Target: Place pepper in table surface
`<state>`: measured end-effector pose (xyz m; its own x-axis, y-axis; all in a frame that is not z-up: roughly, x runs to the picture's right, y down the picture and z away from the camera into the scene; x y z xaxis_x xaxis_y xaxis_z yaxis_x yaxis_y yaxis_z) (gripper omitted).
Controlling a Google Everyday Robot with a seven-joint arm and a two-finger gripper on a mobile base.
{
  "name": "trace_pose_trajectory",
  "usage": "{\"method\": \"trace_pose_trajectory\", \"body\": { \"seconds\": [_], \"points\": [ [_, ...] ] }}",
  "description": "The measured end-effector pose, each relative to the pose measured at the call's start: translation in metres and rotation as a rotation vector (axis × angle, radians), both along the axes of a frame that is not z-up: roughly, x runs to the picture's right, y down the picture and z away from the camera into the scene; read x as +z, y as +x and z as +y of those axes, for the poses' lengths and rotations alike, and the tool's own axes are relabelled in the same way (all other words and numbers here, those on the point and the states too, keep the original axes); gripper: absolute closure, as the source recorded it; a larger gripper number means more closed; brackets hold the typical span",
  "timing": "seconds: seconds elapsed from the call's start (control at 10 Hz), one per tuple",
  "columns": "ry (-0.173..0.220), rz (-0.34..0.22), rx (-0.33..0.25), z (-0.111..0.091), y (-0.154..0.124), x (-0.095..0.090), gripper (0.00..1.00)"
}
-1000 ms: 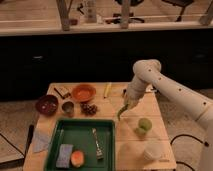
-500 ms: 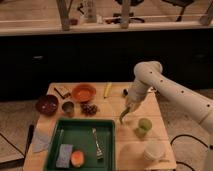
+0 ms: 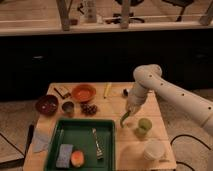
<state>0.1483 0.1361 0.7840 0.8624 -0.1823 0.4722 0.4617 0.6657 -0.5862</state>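
The pepper (image 3: 125, 118) is a slim curved green chili hanging from my gripper (image 3: 131, 111), its tip just above the light tan plank table surface (image 3: 112, 105). The gripper sits at the end of the white arm reaching in from the right, over the table's right half, left of the light green cup (image 3: 144, 125). The gripper is shut on the pepper's upper end.
A dark green tray (image 3: 85, 142) at the front holds a fork, a sponge and an orange fruit. An orange bowl (image 3: 83, 92), dark red bowl (image 3: 47, 104), small can (image 3: 68, 107), grapes (image 3: 89, 108), yellow stick (image 3: 107, 90) and white cup (image 3: 154, 150) stand on the table.
The gripper with the pepper has moved lower and slightly towards the front, bringing the pepper's tip close to the table.
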Motion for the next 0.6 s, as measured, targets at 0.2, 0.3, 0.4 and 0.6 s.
{"method": "trace_pose_trajectory", "body": {
  "seconds": [0.2,0.3,0.4,0.6],
  "points": [
    [-0.003,-0.005,-0.01,0.006,0.001,0.001,0.98],
    [-0.002,-0.01,-0.015,0.007,0.0,0.0,0.98],
    [-0.002,-0.012,-0.021,0.009,0.001,-0.001,0.98],
    [-0.002,-0.021,-0.033,0.015,0.0,0.001,0.98]
  ]
}}
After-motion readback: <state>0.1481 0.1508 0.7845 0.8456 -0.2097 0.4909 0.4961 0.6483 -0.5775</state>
